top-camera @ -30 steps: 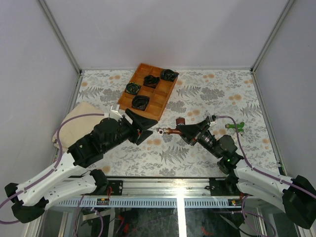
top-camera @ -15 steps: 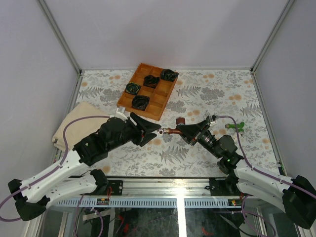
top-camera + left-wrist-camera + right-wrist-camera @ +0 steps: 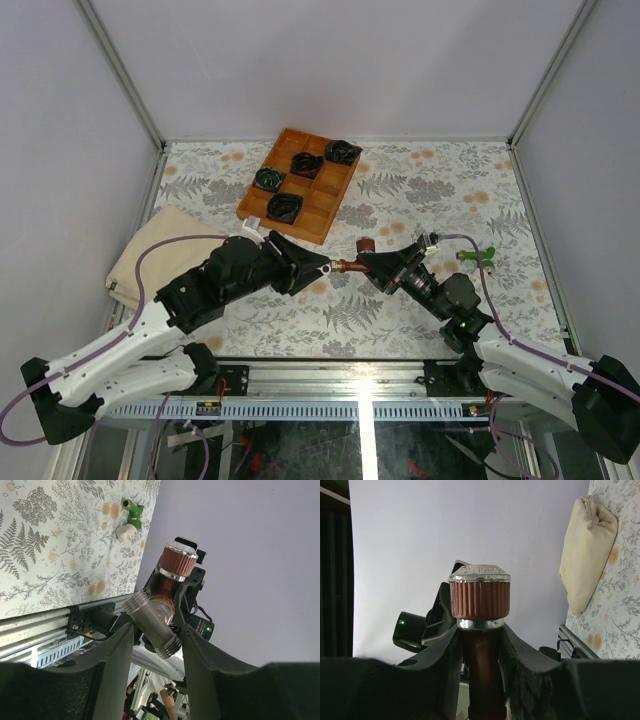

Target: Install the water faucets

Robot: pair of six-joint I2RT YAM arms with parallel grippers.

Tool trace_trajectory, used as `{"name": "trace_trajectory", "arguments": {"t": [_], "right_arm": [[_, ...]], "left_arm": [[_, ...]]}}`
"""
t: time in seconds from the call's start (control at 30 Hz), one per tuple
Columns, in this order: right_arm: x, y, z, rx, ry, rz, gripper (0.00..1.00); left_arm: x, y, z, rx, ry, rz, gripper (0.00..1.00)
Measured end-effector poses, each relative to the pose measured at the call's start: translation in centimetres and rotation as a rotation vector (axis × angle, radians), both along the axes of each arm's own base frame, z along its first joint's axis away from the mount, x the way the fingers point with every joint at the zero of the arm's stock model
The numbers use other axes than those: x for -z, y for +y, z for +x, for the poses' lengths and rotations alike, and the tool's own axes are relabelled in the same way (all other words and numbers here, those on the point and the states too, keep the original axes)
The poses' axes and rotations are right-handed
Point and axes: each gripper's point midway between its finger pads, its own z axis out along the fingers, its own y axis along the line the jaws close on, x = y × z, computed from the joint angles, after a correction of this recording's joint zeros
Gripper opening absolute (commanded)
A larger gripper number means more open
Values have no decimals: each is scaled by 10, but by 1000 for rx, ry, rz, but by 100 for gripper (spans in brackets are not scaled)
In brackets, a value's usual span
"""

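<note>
The dark red-brown faucet (image 3: 349,265) is held above the table between the two arms. My right gripper (image 3: 368,262) is shut on its body, just under the ribbed cap (image 3: 480,597). My left gripper (image 3: 320,269) is open, and its fingers (image 3: 117,652) flank the faucet's silvery threaded end (image 3: 161,630) with gaps on both sides. The bright green faucet (image 3: 478,257) lies on the table at the right; in the left wrist view it (image 3: 133,514) lies next to a small white piece (image 3: 124,532).
A wooden tray (image 3: 327,205) with black-and-green coiled bundles (image 3: 284,208) stands at the back centre. A beige cloth (image 3: 148,250) lies at the left edge, also in the right wrist view (image 3: 585,550). The metal frame rail (image 3: 360,375) runs along the near edge.
My left arm has moved right toward the held faucet, and its open fingers now sit on either side of the threaded end. The right arm and faucet have not moved.
</note>
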Motion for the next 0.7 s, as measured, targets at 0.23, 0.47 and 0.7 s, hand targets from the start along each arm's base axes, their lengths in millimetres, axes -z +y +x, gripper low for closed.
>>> {"name": "trace_trajectory", "arguments": {"t": [0.23,0.47,0.7], "right_arm": [[1,0,1,4,-3,-5,0],[1,-1,3,17,-5,-6,0],[2,-2,5,32,-2,-10,0]], "left_arm": [[0,-3,1,8,2,-11,30],[0,-3,2,12,3,-16,20],[4,-6,2,26,-5,-19,6]]}}
